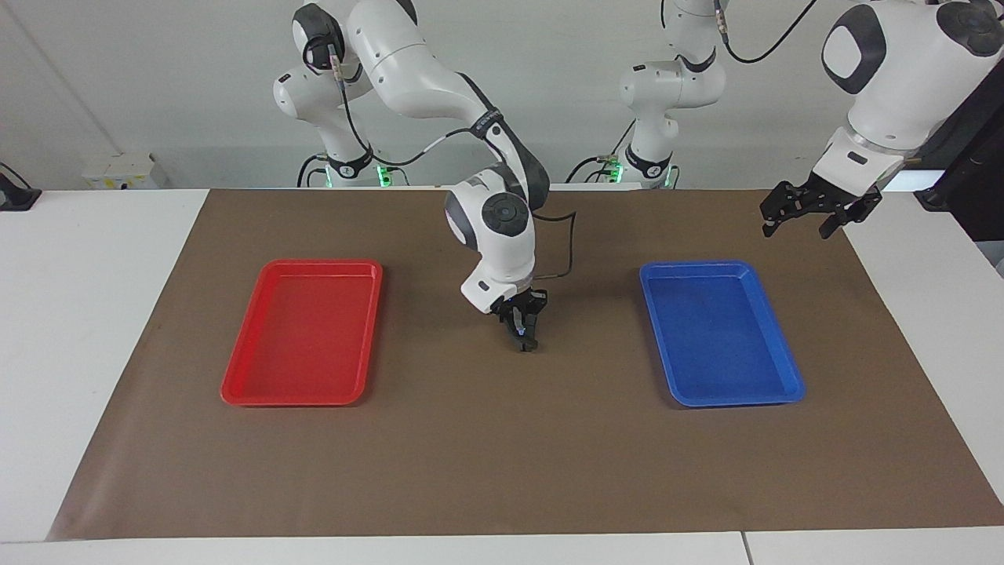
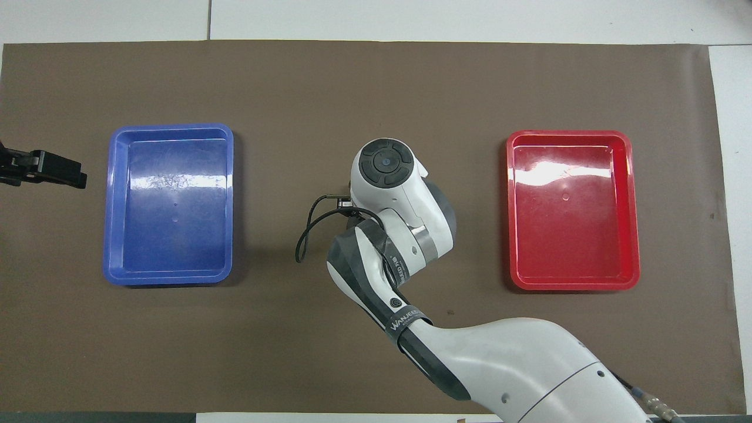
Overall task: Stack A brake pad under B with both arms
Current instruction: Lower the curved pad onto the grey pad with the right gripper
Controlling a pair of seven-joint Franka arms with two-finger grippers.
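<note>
Stood under even light before a plain pale wall (image 1: 157, 78): white tabletop (image 1: 78, 314), spread with a brown mat (image 1: 471, 455), seamed near its edge.

The white right arm (image 1: 502, 227) bends down at mid-tabletop. The black right claw (image 1: 524, 336) points straight down, low over the brown mat (image 1: 502, 455), between the red tray (image 1: 235, 384) and the blue tray (image 1: 784, 377). The left claw (image 1: 808, 218) hangs raised with its fingers spread, over the mat's edge.

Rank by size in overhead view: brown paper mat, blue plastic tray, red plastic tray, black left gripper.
1. Brown paper mat
2. Blue plastic tray, red plastic tray: alike, unranked
3. Black left gripper, partly cropped
</note>
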